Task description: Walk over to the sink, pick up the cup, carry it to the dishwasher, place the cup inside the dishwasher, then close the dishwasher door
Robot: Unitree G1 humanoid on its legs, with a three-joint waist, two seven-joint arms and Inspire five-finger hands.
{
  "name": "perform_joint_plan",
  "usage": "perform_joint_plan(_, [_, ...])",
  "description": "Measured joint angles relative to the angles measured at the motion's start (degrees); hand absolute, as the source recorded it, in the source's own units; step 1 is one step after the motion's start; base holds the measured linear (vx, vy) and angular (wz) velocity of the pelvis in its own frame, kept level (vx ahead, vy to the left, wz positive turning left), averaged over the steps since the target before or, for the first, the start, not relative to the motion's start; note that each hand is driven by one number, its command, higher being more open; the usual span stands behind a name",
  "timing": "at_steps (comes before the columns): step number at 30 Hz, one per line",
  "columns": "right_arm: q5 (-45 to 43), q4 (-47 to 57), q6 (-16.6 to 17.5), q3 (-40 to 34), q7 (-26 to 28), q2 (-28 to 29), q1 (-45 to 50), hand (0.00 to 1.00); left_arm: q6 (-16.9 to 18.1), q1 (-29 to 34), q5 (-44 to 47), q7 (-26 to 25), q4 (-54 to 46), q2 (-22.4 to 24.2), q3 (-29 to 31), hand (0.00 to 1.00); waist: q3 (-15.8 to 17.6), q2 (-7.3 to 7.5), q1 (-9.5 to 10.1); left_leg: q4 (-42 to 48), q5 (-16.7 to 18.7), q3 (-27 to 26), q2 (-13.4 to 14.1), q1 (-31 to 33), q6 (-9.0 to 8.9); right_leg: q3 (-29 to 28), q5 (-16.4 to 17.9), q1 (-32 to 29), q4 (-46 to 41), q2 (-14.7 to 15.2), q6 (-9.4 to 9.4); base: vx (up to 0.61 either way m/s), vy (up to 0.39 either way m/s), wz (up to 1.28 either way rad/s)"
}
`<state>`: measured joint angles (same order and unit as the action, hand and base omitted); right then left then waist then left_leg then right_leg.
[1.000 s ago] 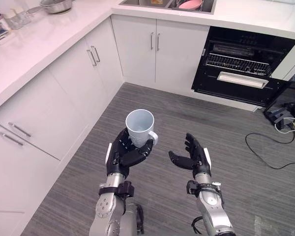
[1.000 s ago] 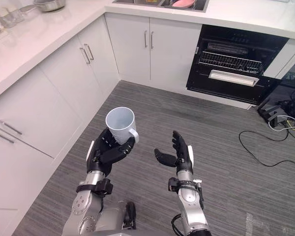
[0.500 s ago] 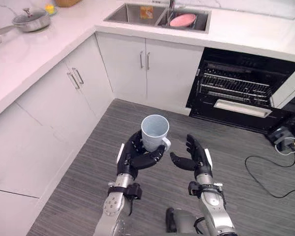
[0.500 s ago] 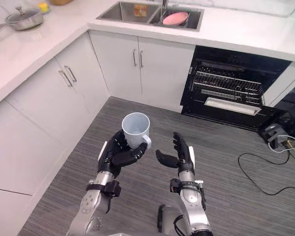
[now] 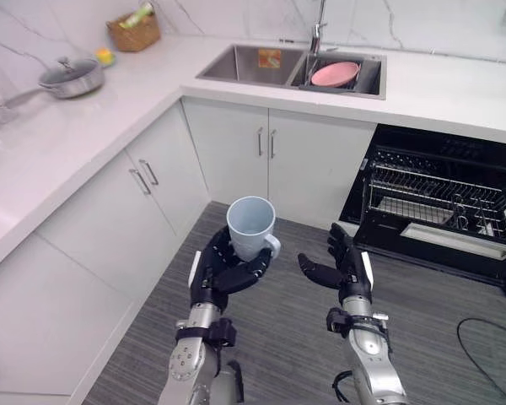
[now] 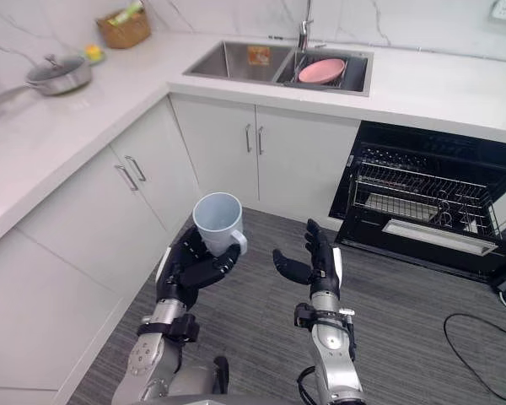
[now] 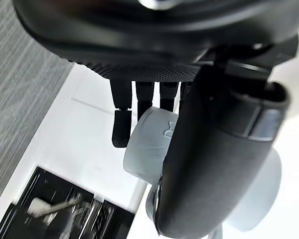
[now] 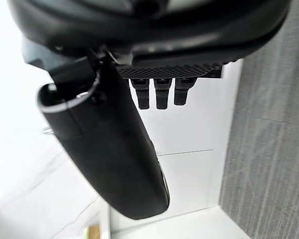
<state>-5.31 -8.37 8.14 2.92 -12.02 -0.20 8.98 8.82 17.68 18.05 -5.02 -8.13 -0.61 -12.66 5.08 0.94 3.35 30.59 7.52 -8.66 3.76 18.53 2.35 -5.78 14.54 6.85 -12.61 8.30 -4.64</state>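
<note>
Above the floor point(image 5: 438, 312), the cup point(image 5: 250, 226) is clasped by the left hand point(image 5: 222, 274), clearest in its wrist view; the right hand point(image 5: 346, 268) is spread.

One cup point(image 5: 250, 226), one pink dish point(image 5: 335, 74), one pan point(image 5: 72, 78), one basket point(image 5: 136, 32), one dishwasher point(image 5: 438, 202).

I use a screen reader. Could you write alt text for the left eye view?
The robot's left hand holds a pale cup upright, fingers curled round it; the right hand is open beside it. Ahead, an open dishwasher lies to the right of a sink holding a pink dish.
</note>
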Motion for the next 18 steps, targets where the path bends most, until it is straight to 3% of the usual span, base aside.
perform_joint_plan(3, [-0.12,2.89,0.13,-0.60,-0.11,1.11,0.46,0.90,0.00,0.09,-0.73,0.04,-0.17,-1.72,-0.30,0.30,-0.27,0.41,-0.60,-1.15,4.97,-2.34,0.08,-4.56,0.05,-1.20,-1.13,-3.26,-10.12,0.17,-1.46,0.33,0.196,-0.46])
perform_joint_plan(5, [-0.11,3.49,0.24,-1.49,0.00,2.23,-0.22,0.90,-0.03,0.13,-1.37,0.04,-0.22,-3.22,-1.01,0.30,0.03,1.37,-1.42,-8.10,6.62,-4.44,-1.06,-11.53,-0.09,0.16,-5.78,-12.67,-29.84,1.62,-6.18,0.31,0.140,-0.44])
perform_joint_plan(6, [-0.12,3.49,0.24,-1.52,-0.02,2.48,-0.26,0.90,-0.10,0.22,-1.38,0.02,-0.20,-3.52,-1.20,0.30,0.07,1.36,-1.76,-9.34,6.99,-4.70,-1.16,-13.28,-0.12,0.72,-5.10,-14.42,-33.96,1.79,-5.08,0.30,0.095,-0.33])
perform_joint_plan(8, [-0.11,5.44,0.24,-1.33,0.23,3.09,-0.19,0.90,-0.14,0.50,-1.41,-0.02,-0.67,-3.21,-1.38,0.30,0.47,0.84,-2.77,-12.48,8.57,-5.61,-0.29,-19.34,-0.68,4.58,-0.58,-20.47,-41.58,0.56,-0.63,0.32,0.029,-0.34])
perform_joint_plan(11, [-0.16,8.82,1.21,-0.94,0.50,3.14,-0.21,0.90,0.01,0.13,-1.38,0.02,-1.15,-3.14,-1.53,0.30,0.56,0.68,-3.08,-13.21,10.71,-7.15,1.01,-22.71,-2.09,9.96,1.69,-26.15,-35.84,-0.60,2.01,0.26,-0.049,-0.25])
perform_joint_plan(13, [-0.19,9.42,2.68,-0.83,0.49,3.00,-0.79,0.90,0.17,-0.11,-1.36,0.02,-0.80,-3.28,-1.36,0.30,0.04,1.44,-3.44,-14.50,11.98,-8.38,1.46,-25.02,-3.99,15.00,-0.49,-28.20,-21.72,-1.96,3.59,0.34,-0.103,-0.15])
perform_joint_plan(14, [-0.19,9.34,2.87,-0.32,0.48,2.73,-0.85,0.90,0.32,-0.32,-1.37,0.06,0.02,-3.51,-1.35,0.30,-0.65,2.57,-4.19,-14.78,13.16,-7.87,1.07,-26.40,-5.70,14.99,-9.29,-27.62,-15.07,-3.26,6.56,0.51,-0.096,-0.04])
perform_joint_plan(15, [-0.19,8.64,2.71,-0.25,0.45,1.26,-0.72,0.90,0.18,-1.05,-1.43,0.15,3.13,-2.07,-1.61,0.30,-1.27,-0.60,-4.38,-14.73,13.44,-6.69,3.28,-27.34,-6.49,15.99,-8.28,-25.85,-14.43,-5.25,7.11,0.54,-0.096,-0.04])
perform_joint_plan(18, [-0.21,8.83,2.48,-0.28,0.58,0.44,0.04,0.90,-0.30,-1.55,-2.35,0.17,4.94,-0.17,-1.74,0.30,-0.82,-2.85,-4.66,-7.55,11.57,-5.06,6.20,-26.17,-6.84,16.67,-6.38,-23.15,-13.26,-7.79,8.45,0.42,-0.097,-0.17])
